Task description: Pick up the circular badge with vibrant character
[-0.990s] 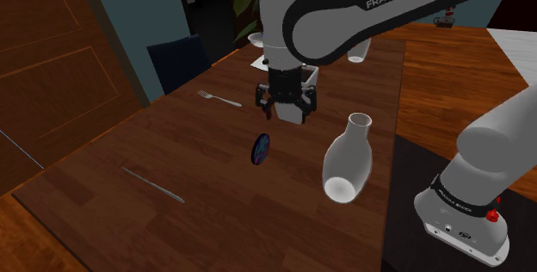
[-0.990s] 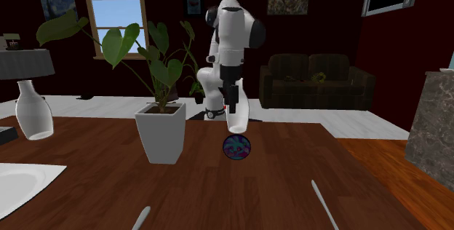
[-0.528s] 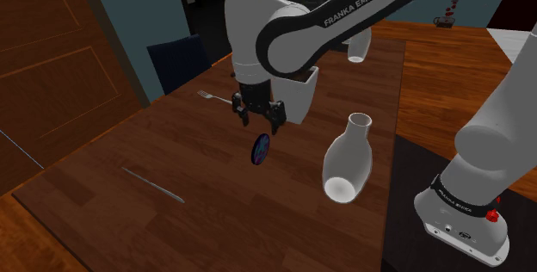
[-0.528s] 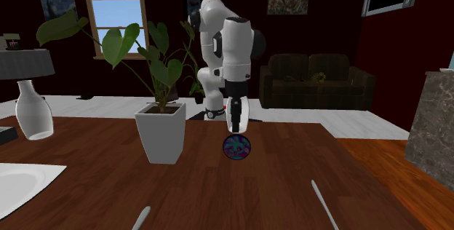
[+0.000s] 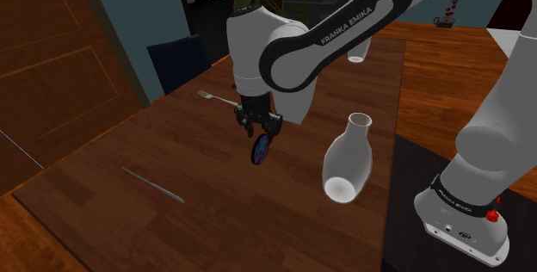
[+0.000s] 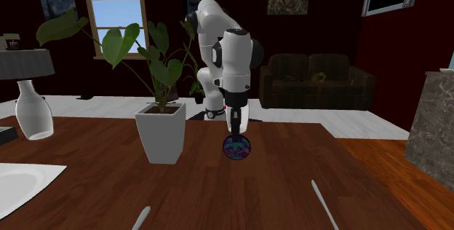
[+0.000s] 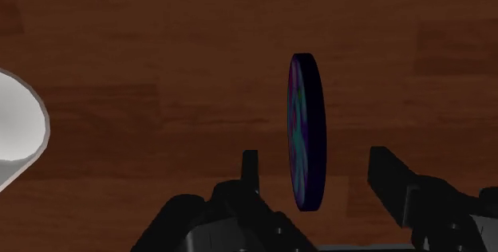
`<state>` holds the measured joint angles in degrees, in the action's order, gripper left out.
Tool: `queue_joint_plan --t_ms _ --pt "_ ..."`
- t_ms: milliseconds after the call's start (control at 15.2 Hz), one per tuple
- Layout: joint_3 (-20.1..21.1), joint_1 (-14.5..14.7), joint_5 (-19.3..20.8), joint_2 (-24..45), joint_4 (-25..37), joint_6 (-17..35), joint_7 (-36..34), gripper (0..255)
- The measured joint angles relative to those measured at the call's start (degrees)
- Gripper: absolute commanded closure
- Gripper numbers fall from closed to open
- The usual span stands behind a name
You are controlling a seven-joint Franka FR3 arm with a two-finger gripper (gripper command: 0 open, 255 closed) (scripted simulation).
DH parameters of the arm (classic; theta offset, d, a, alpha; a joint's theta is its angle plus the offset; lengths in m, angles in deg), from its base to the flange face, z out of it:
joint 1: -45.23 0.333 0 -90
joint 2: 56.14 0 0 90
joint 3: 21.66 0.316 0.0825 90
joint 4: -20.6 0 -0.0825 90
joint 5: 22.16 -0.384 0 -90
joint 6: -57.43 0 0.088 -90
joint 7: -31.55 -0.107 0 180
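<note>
The round badge point(image 5: 260, 149) stands on its edge on the dark wooden table point(image 5: 103, 193), its face a swirl of blue, purple and green. From the second exterior view the badge point(image 6: 236, 147) shows its coloured face. My gripper point(image 5: 261, 130) hangs just above it, open. In the wrist view the badge point(image 7: 306, 132) appears edge-on, and my gripper point(image 7: 319, 171) has one finger on each side of its near part without touching it.
A white vase point(image 5: 349, 162) stands close to the badge on the stand's side. A white planter point(image 6: 163, 132) with a leafy plant sits behind the arm. A fork point(image 5: 217, 98) and a knife point(image 5: 153, 184) lie on the table.
The gripper has come down and toward the shoulder view's left, turning about its axis, to just over the badge. The badge has not moved.
</note>
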<state>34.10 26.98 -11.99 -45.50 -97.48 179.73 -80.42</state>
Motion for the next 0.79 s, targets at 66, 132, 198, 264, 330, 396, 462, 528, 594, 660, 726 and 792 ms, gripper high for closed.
queue_joint_plan --t_ms 66,132,198,264,330,396,462,528,594,660,726,792 --pt "-0.02 0.04 0.07 0.07 -0.02 0.06 -0.06 255" --pt "-0.03 0.05 0.1 0.09 -0.03 0.09 -0.08 255" --pt "-0.03 0.06 0.12 0.1 -0.03 0.11 -0.1 255" --pt "-0.03 0.07 0.13 0.11 -0.03 0.11 -0.11 255" --pt "-0.03 0.07 0.13 0.11 -0.03 0.12 -0.11 255" --pt "-0.03 0.07 0.13 0.11 -0.03 0.12 -0.12 255" --pt "-0.03 0.07 0.13 0.11 -0.03 0.13 -0.12 255" --pt "-0.03 0.07 0.13 0.11 -0.03 0.13 -0.11 255" --pt "-0.03 0.03 0.1 0.07 -0.08 0.16 -0.06 255" --pt "0.05 -0.09 -0.16 -0.16 0.15 -0.19 0.15 255" --pt "0.2 -0.33 -0.65 -0.64 0.28 -0.6 0.53 255" --pt "0.35 -0.51 -1.1 -1.07 0.62 -1.16 0.84 255"
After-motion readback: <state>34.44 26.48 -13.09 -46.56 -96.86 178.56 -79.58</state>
